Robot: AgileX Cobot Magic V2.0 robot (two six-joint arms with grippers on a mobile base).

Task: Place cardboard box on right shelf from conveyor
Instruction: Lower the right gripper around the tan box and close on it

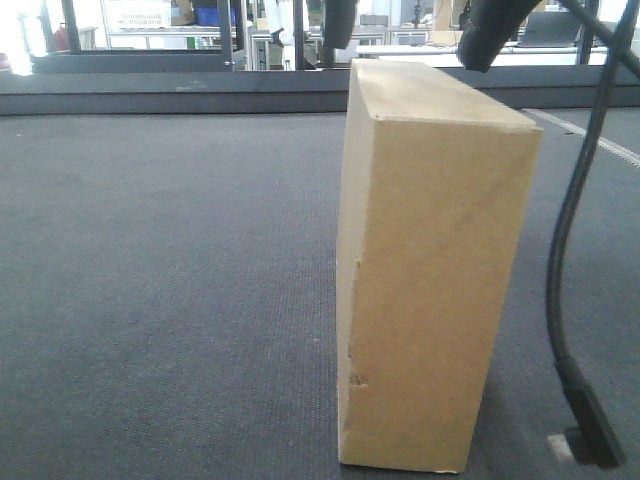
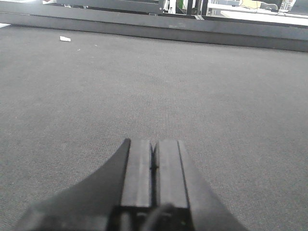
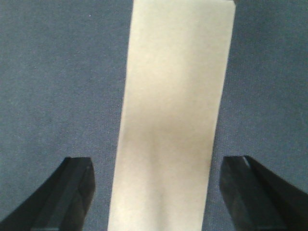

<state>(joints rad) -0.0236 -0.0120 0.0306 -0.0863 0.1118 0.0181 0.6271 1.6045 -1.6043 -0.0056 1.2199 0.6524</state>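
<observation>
A small white scrap lies flat, while blue bins and a white signboard stand far behind.

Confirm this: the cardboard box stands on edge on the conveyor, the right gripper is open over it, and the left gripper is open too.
Not quite: the left gripper is shut, as the left wrist view shows. The cardboard box does stand on edge on the conveyor, with the right gripper open over it.
</observation>
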